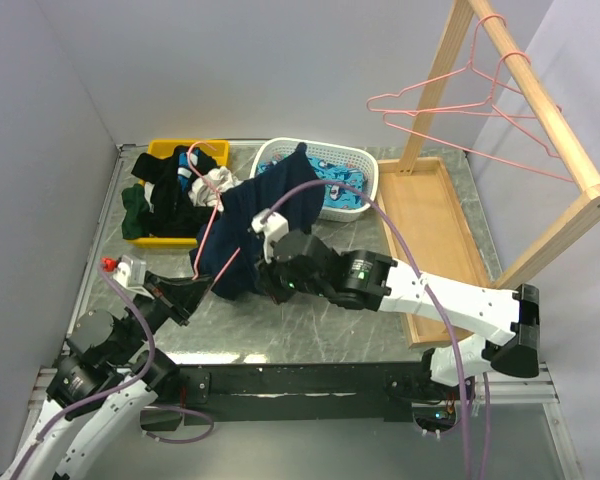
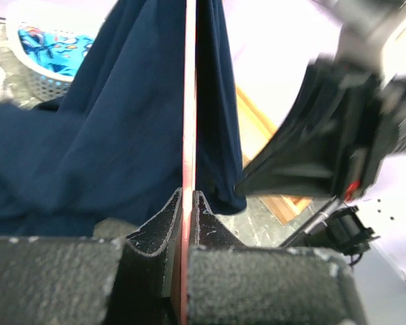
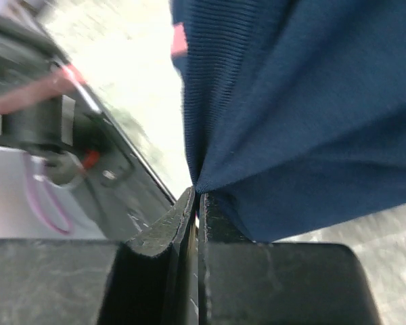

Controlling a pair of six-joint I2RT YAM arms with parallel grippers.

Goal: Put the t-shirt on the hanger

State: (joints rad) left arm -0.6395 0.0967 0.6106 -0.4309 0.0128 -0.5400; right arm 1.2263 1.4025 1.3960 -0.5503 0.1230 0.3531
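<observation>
The navy t-shirt (image 1: 248,232) hangs bunched above the table's middle, draped over a pink wire hanger (image 1: 208,222) whose hook points to the far side. My left gripper (image 1: 193,292) is shut on the hanger's wire; in the left wrist view the wire (image 2: 189,122) runs straight up from between the fingers (image 2: 188,198), with the t-shirt (image 2: 115,149) on both sides. My right gripper (image 3: 197,195) is shut on a fold of the t-shirt (image 3: 304,115). In the top view its fingers are hidden at the shirt's lower edge. A bit of pink hanger (image 3: 179,39) shows by the cloth.
A yellow bin (image 1: 166,148) with a black, green and white clothes heap (image 1: 160,200) stands far left. A white basket (image 1: 352,160) holds whale-print fabric (image 1: 335,192). A wooden rack (image 1: 545,110) with spare pink hangers (image 1: 450,105) and a wooden tray base (image 1: 430,235) stand right.
</observation>
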